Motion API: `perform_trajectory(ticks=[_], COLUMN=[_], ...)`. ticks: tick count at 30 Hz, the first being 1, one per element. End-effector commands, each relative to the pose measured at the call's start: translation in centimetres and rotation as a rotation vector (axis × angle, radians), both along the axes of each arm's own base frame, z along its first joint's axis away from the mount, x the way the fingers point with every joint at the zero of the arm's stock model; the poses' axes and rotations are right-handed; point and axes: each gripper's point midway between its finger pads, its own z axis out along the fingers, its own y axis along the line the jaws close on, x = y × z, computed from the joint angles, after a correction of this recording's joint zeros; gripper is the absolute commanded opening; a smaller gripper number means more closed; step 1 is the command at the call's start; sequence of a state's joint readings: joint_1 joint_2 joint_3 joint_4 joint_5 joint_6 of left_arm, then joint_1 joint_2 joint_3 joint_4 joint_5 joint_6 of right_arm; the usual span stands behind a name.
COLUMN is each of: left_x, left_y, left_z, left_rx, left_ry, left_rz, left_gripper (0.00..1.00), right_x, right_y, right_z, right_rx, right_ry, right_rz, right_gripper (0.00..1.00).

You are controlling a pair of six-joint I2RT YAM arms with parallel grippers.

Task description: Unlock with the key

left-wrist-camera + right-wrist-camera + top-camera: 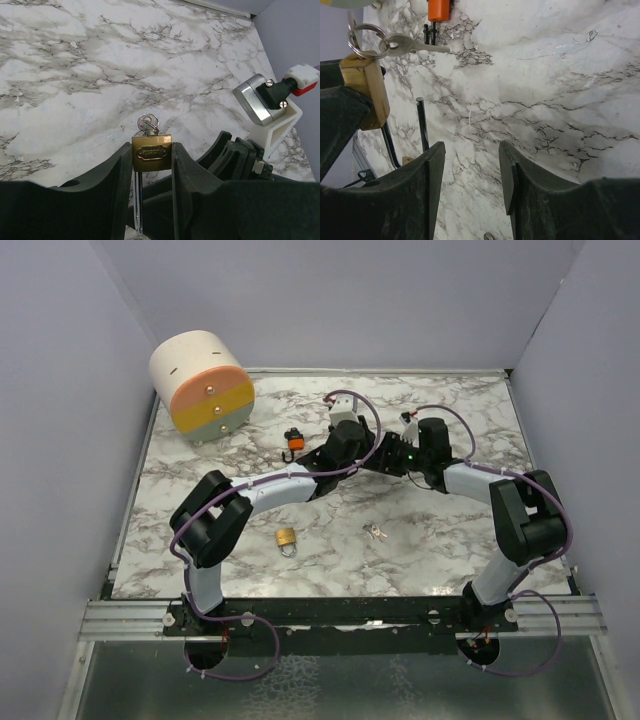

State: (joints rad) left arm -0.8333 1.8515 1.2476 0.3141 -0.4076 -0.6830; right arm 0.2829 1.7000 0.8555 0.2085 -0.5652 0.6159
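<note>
Gripping a small rectangular brass padlock [151, 151] by its two flat sides, the left hand [151, 161] is closed down to the width of the lock body. It holds the lock above the white-and-grey marble counter [200, 490], at about 12 o'clock from the counter's middle in the top view. In the left wrist view the padlock's steel shackle [137, 200] runs back toward 6 o'clock between the black fingers. A silver key [148, 123] sits at the body's 12 o'clock end; whether it is fully seated in the keyway cannot be told. The right wrist view shows a second silver key [415, 45] linked to it, pointing to 3 o'clock. The right hand [469, 152] faces the lock from 3 o'clock in the top view, close but apart, its jaws parted with nothing between them. On the counter lie another brass padlock [287, 537] at 8 o'clock, a small loose bunch of silver keys [376, 532] at 5 o'clock, and an orange-and-black padlock [294, 440] at 11 o'clock. A cream cylinder with a pink, yellow and green end face [203, 388] sits at the 10 o'clock corner.
</note>
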Motion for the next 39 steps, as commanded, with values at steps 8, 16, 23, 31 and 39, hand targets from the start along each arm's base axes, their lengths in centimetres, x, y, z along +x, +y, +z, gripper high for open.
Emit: perform_trajectory(ticks=[8, 16, 23, 31, 39], left_x=[0.2, 1.4, 4.4, 6.4, 8.7], left_y=[-1.0, 1.2, 5.5, 8.9, 10.1], left_z=[0.7, 1.5, -0.3, -4.9, -8.9], left_rx=[-0.045, 0.0, 0.218, 0.437, 0.575], left_ry=[-0.017, -0.043, 0.025, 0.127, 0.167], left_rz=[-0.028, 0.025, 0.18, 0.324, 0.348], left_gripper=[0.0, 0.0, 0.0, 0.0, 0.0], right_x=[0.4, 0.8, 0.5, 0.7, 0.2], right_y=[1.1, -1.6, -3.9, -5.3, -5.4], right_z=[2.1, 0.4, 1.6, 5.9, 7.3], right_rx=[0.07, -0.057, -0.108, -0.112, -0.114], right_ry=[-0.078, -0.01, -0.064, -0.194, -0.234], right_rz=[0.047, -0.098, -0.174, -0.216, -0.206], right_gripper=[0.49, 0.48, 0.48, 0.48, 0.48])
